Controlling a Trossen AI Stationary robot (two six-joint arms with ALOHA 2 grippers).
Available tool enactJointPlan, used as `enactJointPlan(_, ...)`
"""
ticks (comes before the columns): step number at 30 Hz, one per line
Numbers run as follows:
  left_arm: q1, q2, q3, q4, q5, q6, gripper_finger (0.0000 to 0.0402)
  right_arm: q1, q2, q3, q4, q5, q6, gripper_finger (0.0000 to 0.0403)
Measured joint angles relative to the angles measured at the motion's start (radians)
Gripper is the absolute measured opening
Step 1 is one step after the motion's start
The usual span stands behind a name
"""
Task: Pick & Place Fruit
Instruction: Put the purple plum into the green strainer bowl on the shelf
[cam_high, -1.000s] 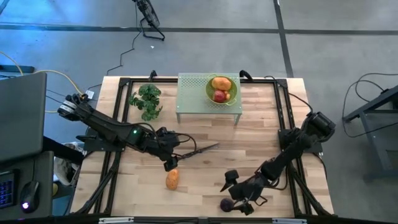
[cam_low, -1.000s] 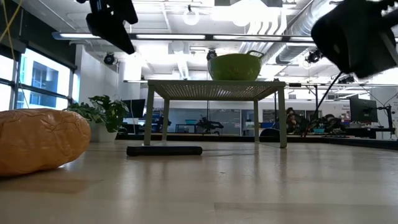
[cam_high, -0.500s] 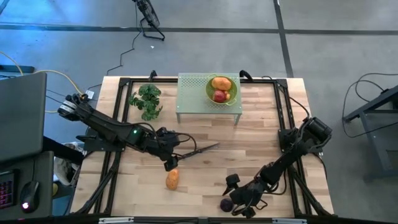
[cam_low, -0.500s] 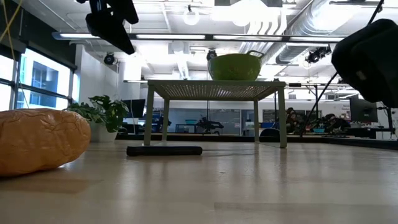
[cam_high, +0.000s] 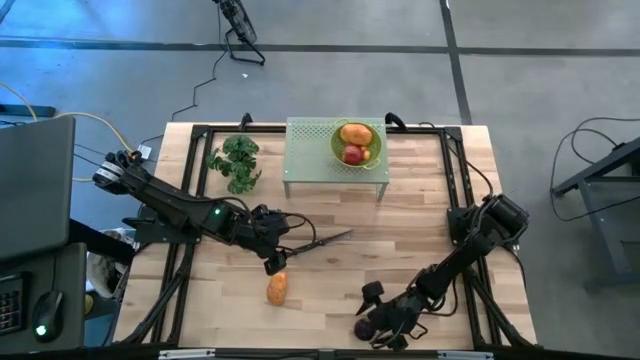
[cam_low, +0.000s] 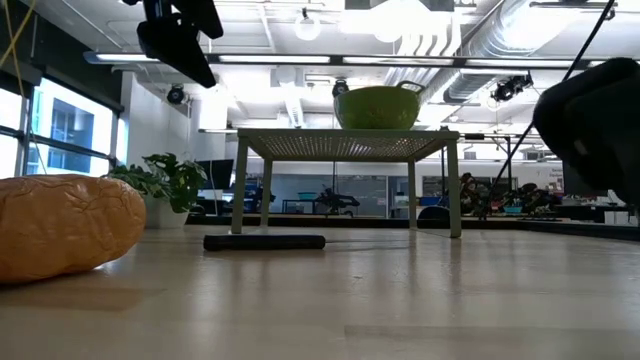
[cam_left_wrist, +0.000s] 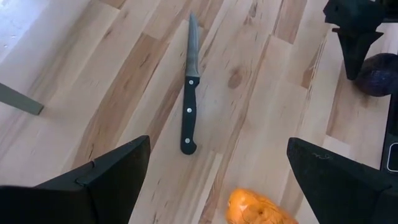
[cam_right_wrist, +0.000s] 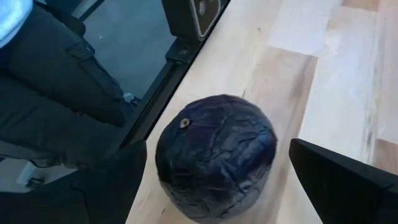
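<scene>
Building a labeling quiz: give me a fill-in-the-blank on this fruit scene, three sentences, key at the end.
1. The right gripper is open around the dark ____ fruit.
2. The green bowl stands on the ____ rack.
3. The knife lies on the table below the ____ gripper.

Missing words: purple; green; left

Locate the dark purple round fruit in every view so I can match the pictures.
High view: dark purple fruit at the table's near edge, beside the right gripper.
Low view: not visible.
Left wrist view: at the right edge, below the right gripper's finger.
Right wrist view: centre, between that gripper's open fingers.
Shared landmark: the orange oblong fruit, also in low and left wrist views.
</scene>
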Motion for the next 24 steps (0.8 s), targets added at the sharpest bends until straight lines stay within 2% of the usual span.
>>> enactJointPlan(6,0.000,0.000,0.000,-0.001,0.000,0.000,0.0372,0.000,0.000,0.000,0.001,0.001,0.007,0.0365)
enactJointPlan(20,0.000,0.000,0.000,-0.002,0.000,0.012,0.0372,-0.004,0.000,0.000,-0.015,0.003,0.029,0.0244)
enactJointPlan(24,0.000,0.000,0.000,-0.003,0.001,0.042,0.0372,-0.004,0.000,0.000,-0.015,0.004,0.035,0.0229)
